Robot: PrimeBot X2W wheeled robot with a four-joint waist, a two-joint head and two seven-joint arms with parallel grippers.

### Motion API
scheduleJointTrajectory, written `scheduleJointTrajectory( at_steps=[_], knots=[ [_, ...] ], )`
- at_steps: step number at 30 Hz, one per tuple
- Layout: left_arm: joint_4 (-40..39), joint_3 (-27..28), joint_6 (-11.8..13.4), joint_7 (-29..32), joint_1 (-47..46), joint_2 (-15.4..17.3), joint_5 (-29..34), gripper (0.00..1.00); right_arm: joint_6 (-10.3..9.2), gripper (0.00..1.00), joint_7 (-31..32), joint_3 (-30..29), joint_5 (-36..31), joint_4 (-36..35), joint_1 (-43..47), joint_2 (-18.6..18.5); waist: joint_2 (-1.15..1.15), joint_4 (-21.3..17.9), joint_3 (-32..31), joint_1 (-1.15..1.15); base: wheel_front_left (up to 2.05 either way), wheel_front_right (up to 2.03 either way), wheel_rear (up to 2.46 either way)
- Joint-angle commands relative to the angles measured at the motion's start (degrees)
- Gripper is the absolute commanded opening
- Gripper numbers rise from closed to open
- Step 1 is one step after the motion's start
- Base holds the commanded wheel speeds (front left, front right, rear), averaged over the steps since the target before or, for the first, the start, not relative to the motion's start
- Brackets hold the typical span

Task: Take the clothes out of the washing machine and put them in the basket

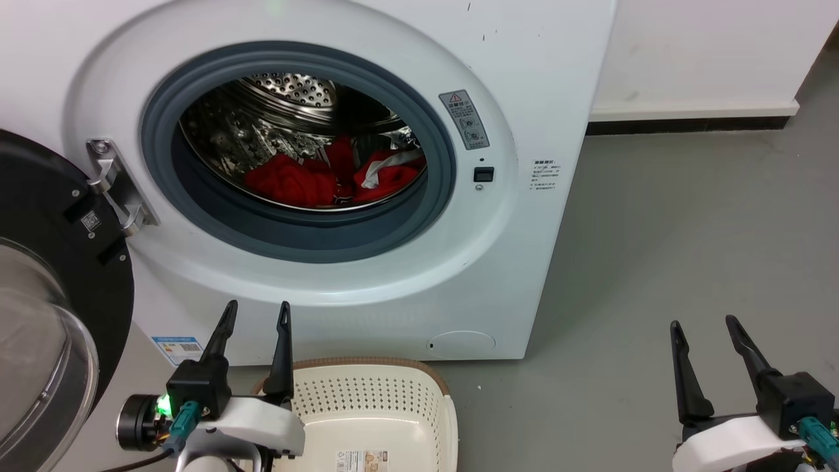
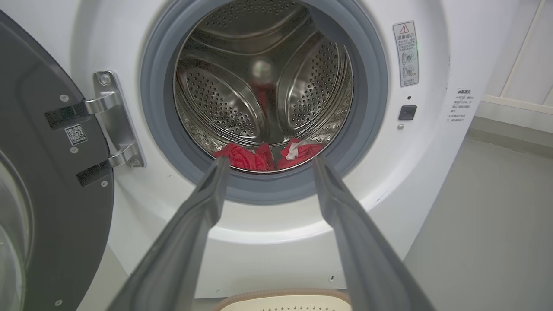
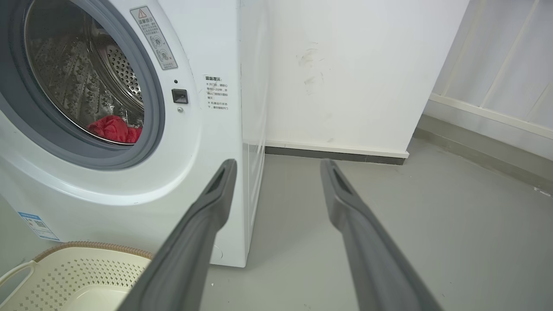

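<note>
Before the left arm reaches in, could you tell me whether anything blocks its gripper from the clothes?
Nothing visible does: the door is swung open to the left, and the left gripper, open, faces the clothes past the grey ring.

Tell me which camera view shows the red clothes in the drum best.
The head view: it looks down into the washing machine, so the clothes lie open with their white trim. In the left wrist view the grey ring hides their lower part. The right wrist view catches one small red part.

Grey floor beneath and ahead of right gripper. White wall beyond it, scuffed; white skirting, dark strip below.
</note>
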Motion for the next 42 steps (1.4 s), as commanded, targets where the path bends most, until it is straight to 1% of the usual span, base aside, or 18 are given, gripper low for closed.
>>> scheduleJointTrajectory(
  at_steps=[1, 8, 15, 21, 26, 29, 34, 37, 38, 42],
  knots=[
    [-0.1, 0.3, 0.4, -0.2, -2.0, 0.0, -0.3, 1.00, -0.04, 1.00, 0.2, 0.5, 0.6, -0.8, -0.9, 0.1, 0.00, -0.5, 1.6, 0.00, 0.00, 0.00, 0.00],
    [1.4, 2.1, 0.5, -0.2, -7.4, 0.4, -1.1, 1.00, -0.04, 1.00, 0.5, 1.3, 0.3, -3.2, -4.3, 0.1, 0.00, -3.0, 8.6, 0.00, 0.00, 0.00, 0.00],
    [5.3, 4.7, 0.0, -0.2, -16.0, 1.8, -2.2, 1.00, -0.04, 1.00, -0.1, 1.6, 1.6, -3.4, -8.0, 0.1, 0.00, -5.7, 16.2, 0.00, 0.00, 0.00, 0.00],
    [11.4, 5.8, -1.0, -0.1, -25.0, 4.8, -2.9, 1.00, -0.04, 1.00, -1.1, 2.7, 2.2, -3.0, -10.9, 0.1, 0.00, -8.4, 21.9, 0.00, 0.00, 0.00, 0.00],
    [19.0, 5.7, -2.0, -0.1, -33.8, 8.7, -4.0, 1.00, -0.04, 1.00, -2.0, 4.1, 3.1, -3.0, -12.9, 0.1, 0.00, -11.0, 26.2, 0.00, 0.00, 0.00, 0.00],
    [23.7, 5.1, -2.5, 1.0, -39.1, 10.8, -5.1, 1.00, -0.04, 1.00, -2.6, 5.0, 3.9, -2.8, -14.0, 0.1, 0.00, -12.4, 28.3, 0.00, 0.00, 0.00, 0.00],
    [30.9, 3.7, -2.9, 4.3, -47.5, 13.8, -6.6, 1.00, -0.04, 1.00, -3.5, 6.4, 5.0, -2.4, -14.8, 0.1, 0.00, -13.7, 30.9, 0.00, 0.00, 0.00, 0.00],
    [34.9, 2.6, -3.0, 6.9, -52.6, 14.9, -7.7, 1.00, -0.04, 1.00, -3.8, 7.6, 5.6, -2.4, -15.2, 0.1, 0.00, -13.9, 32.4, 0.00, 0.00, 0.00, 0.00],
    [34.9, 2.6, -3.0, 6.9, -52.6, 14.9, -7.7, 1.00, -0.04, 1.00, -3.8, 7.6, 5.6, -2.4, -15.2, 0.1, 0.00, -13.9, 32.4, 0.00, 0.00, 0.00, 0.00],
    [38.7, 0.0, -3.0, 10.5, -59.5, 16.2, -9.3, 1.00, -0.04, 1.00, -4.3, 9.2, 6.1, -2.9, -15.5, 0.1, 0.00, -13.9, 34.7, 0.00, 0.00, 0.00, 0.00]
  ],
)
